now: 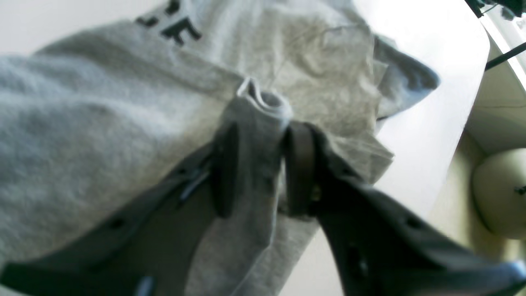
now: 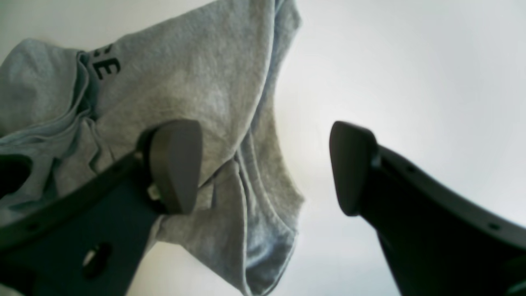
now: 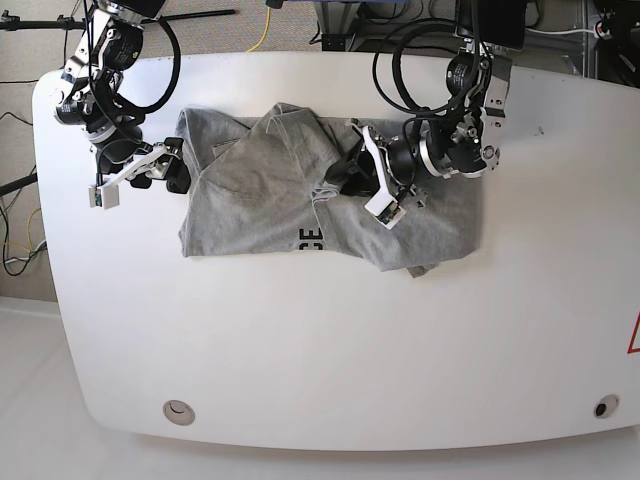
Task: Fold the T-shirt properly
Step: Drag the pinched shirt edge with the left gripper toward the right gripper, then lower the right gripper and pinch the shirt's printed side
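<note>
White rounded surface (image 3: 300, 340), heather-grey cotton T-shirt (image 3: 260, 200) rumpled; left gripper (image 1: 257, 164) pinches a fabric roll, right gripper (image 2: 263, 168) gapes empty. Best release only once flat.

T-shirt (image 3: 260, 190): soft heather-grey knit cloth, matt, slightly fuzzy up close, creased and bunched; flat black printed lettering (image 1: 176, 28), matt. Hem and sleeve edges show stitched ribs. Desk (image 3: 330, 350): smooth white top, satin sheen, soft glare in both wrist views. Left pincer (image 1: 257, 164): dark grey moulded plastic arms, matt, small screw holes; pads look like smooth dull rubber. Right pincer (image 2: 265, 168): same dark matt plastic, rounded grey pads with faint sheen. Arm bodies in base view: black plastic housings with bare metal rings, semi-gloss; black rubbery cables (image 3: 400, 60), smooth. Floor beyond the desk looks like rough greyish carpet, hard to tell.
</note>
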Controlling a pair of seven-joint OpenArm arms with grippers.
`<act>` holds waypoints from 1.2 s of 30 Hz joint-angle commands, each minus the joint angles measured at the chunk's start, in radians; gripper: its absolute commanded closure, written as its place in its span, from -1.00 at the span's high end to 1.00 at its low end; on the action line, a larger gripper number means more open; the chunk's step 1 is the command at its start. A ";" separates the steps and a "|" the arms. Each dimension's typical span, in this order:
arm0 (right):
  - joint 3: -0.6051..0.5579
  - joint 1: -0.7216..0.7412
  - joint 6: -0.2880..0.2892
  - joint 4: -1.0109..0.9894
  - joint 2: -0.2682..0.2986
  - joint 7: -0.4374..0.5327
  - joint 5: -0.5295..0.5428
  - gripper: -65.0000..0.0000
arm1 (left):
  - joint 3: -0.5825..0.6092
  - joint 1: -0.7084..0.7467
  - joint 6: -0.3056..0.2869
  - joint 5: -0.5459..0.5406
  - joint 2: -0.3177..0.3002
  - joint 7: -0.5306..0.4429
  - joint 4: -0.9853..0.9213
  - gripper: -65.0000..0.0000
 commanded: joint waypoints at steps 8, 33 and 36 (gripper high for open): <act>0.006 0.008 0.006 0.018 0.012 0.018 0.017 0.40 | 0.005 -0.008 -0.009 -0.026 0.009 -0.025 0.070 -0.21; 0.006 0.026 0.005 -0.045 0.012 0.018 0.026 0.41 | -0.145 0.006 -0.009 -0.021 -0.166 -0.025 0.167 -0.21; 0.006 0.031 0.005 -0.074 0.012 0.018 0.075 0.41 | -0.174 0.034 -0.009 -0.020 -0.172 -0.025 0.167 -0.21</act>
